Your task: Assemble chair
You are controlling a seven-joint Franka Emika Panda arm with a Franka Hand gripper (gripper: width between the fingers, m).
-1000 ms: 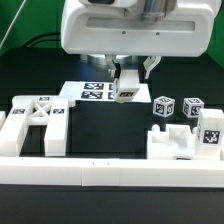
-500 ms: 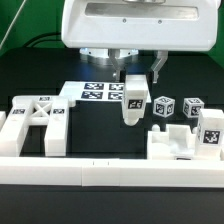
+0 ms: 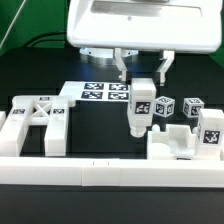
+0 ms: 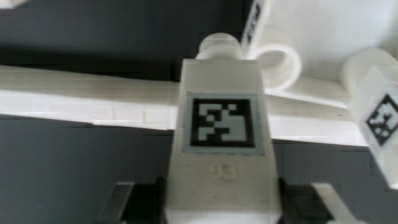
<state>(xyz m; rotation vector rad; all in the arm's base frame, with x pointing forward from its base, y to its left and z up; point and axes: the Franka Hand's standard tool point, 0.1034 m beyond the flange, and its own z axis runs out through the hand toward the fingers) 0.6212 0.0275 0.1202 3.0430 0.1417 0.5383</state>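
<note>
My gripper [image 3: 142, 78] is shut on a blocky white chair leg [image 3: 141, 108] with a square marker tag and holds it upright above the black table. The leg's lower end hangs just to the exterior view's left of the white seat part [image 3: 180, 146]. In the wrist view the leg [image 4: 222, 110] fills the middle, and the gripper [image 4: 222, 206] has its dark jaws pressed against both sides of it. The X-braced panel [image 3: 36, 122] lies at the exterior view's left.
Two small tagged cubes [image 3: 164, 107] [image 3: 191, 107] stand behind the seat part and a larger tagged block [image 3: 212, 130] stands at its right end. The marker board [image 3: 100, 93] lies at the back. A long low white rail [image 3: 110, 176] runs along the front.
The gripper has carried the leg toward the exterior view's right and lower, nearer the seat part. The leg has turned from tilted to upright.
</note>
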